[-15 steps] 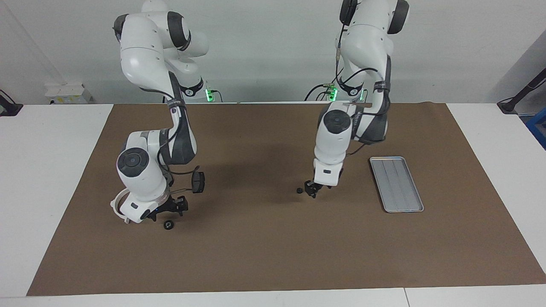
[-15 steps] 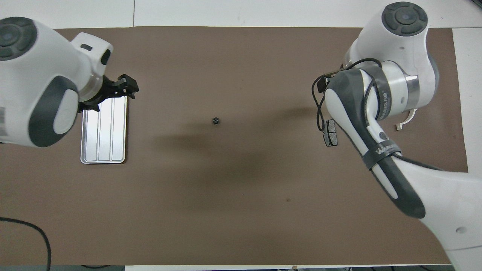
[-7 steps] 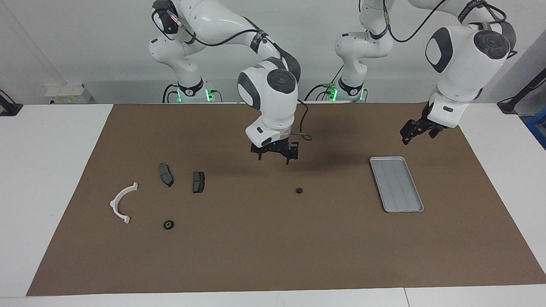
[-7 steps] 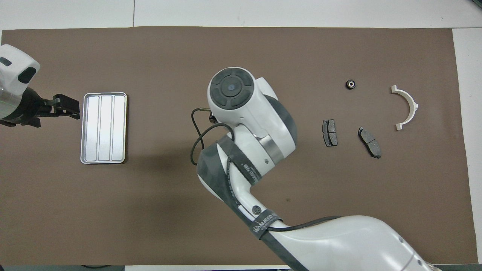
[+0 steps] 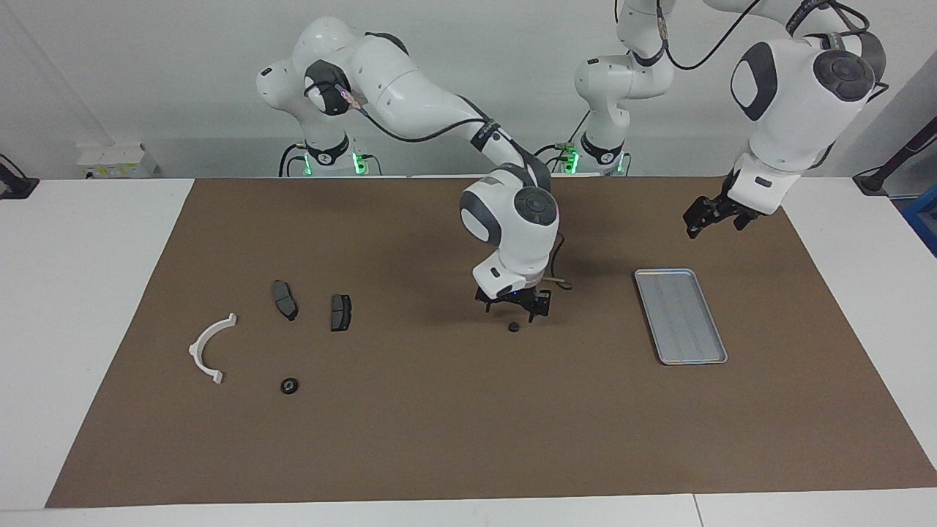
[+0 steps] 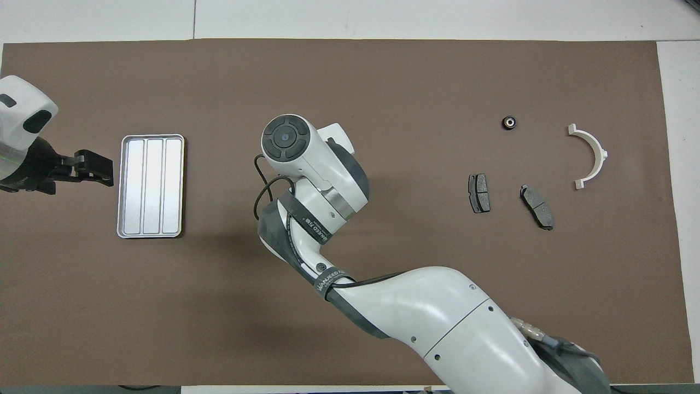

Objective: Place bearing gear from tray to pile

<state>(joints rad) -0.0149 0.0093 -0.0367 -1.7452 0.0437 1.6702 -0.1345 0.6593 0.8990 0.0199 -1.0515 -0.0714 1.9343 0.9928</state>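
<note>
Clock read from above, twelve pointing straight away from the robots, dial centred on the brown mat [image 5: 439, 439]. Close to the dial's centre, lying on the mat and not in the tray: a small black bearing gear [image 5: 514, 327], hidden beneath the arm in the overhead view. Directly over it, low, not touching: the right gripper [image 5: 513, 310], fingers spread wide, nothing between them. At nine o'clock from that gear, well apart: the silver ribbed tray [image 6: 152, 186], long sides running twelve to six. At nine o'clock of the tray, raised over the mat: the left gripper [image 6: 95, 168], likewise parted and holding nothing, its arm waiting. Out at three o'clock of the dial: the pile, made up of two dark grey brake pads [image 6: 479, 192] side by side, a white half-ring bracket [image 6: 593, 156] at two o'clock of them, and a second bearing gear [image 6: 509, 122] at ten o'clock of the bracket, apart from all three.
</note>
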